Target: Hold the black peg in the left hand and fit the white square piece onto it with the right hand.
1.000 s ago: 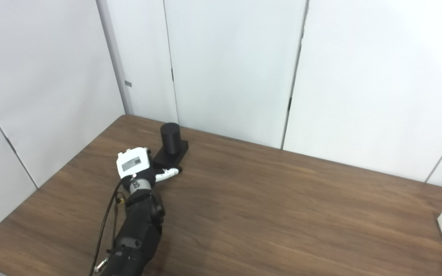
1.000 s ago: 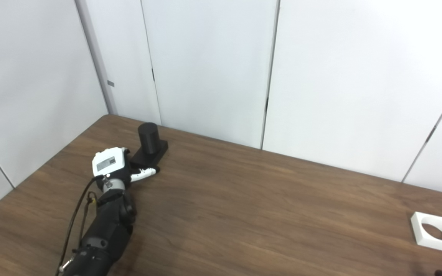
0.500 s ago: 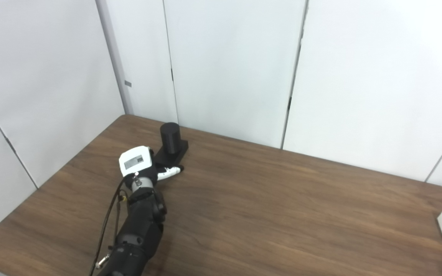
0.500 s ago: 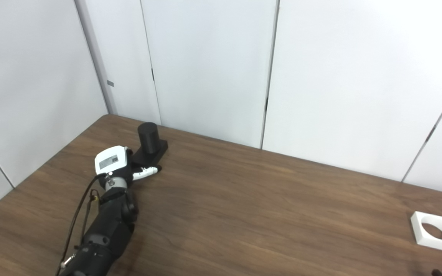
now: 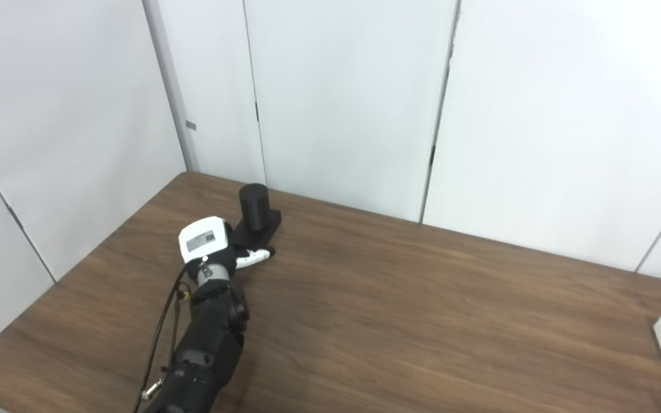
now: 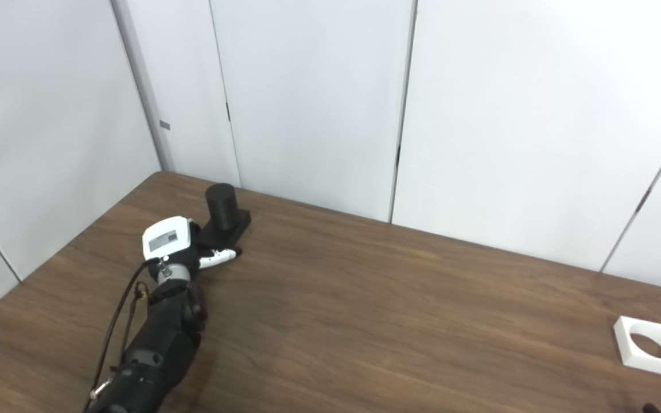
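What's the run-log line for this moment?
left hand: at black peg base, grasp unclear | white square piece: on table, untouched | right hand: barely visible

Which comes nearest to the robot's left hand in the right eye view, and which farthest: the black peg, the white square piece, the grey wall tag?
1. Black peg: right beside the left hand, just behind it.
2. Grey wall tag: on the wall, above the table's far left corner.
3. White square piece: far right of the table.

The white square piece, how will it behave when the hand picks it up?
The white square piece looks rigid, so it should keep its shape. Its big round hole suggests it is light. It lies flat on the table, so it is unlikely to roll.
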Controlling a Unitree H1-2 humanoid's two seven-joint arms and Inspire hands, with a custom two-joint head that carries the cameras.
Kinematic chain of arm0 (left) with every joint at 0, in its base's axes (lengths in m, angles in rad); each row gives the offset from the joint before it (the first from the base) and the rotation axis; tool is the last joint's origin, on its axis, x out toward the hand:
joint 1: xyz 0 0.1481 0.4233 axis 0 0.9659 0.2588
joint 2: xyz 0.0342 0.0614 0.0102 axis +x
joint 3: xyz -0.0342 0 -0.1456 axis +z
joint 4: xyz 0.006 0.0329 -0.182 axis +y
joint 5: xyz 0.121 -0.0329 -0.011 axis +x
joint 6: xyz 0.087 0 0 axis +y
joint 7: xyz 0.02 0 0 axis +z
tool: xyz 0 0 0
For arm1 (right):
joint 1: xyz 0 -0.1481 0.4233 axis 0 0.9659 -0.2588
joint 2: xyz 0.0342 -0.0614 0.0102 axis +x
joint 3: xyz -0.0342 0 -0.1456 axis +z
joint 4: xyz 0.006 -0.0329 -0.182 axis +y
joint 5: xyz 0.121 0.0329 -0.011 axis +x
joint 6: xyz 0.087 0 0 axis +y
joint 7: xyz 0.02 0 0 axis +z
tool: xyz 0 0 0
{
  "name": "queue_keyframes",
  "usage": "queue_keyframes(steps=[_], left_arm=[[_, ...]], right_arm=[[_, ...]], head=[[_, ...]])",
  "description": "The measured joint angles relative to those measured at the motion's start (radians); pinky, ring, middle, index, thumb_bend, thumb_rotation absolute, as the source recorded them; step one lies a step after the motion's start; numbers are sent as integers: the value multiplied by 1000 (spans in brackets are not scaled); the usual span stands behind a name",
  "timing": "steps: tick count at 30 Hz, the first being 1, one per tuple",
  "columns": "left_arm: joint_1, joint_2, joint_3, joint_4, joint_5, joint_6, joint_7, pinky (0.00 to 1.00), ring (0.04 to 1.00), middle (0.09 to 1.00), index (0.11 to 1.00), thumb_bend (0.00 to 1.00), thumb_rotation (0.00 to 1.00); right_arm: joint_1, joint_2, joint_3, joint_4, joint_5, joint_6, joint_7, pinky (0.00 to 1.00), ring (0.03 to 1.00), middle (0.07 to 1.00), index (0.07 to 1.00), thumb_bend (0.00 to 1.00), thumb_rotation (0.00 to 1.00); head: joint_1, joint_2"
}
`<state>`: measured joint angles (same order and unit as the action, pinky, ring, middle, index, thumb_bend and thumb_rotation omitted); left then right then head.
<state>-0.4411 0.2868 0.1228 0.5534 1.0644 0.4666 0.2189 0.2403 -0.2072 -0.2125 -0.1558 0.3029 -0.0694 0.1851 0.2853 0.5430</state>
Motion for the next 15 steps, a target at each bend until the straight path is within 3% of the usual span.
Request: queue_keyframes(steps=[3,5,10,15], left_arm=[[0,11,-24,-2,-52,-2,31,850,853,776,544,729,263],[0,23,-36,-7,-93,-3,46,853,851,768,498,563,113],[7,34,-55,-27,-181,-6,74,808,832,744,481,524,58],[9,37,-67,-30,-193,-3,79,757,812,744,481,523,57]], right_arm=[[0,3,0,-3,0,4,-1,958,987,927,996,763,905],[2,5,1,-8,1,10,-1,955,991,937,997,772,908],[6,14,3,-16,2,19,-9,978,994,940,1000,767,910],[7,14,6,-19,1,21,-10,964,996,941,1000,731,925]], head=[[-3,3],[-5,5],[-8,8],[-11,11]])
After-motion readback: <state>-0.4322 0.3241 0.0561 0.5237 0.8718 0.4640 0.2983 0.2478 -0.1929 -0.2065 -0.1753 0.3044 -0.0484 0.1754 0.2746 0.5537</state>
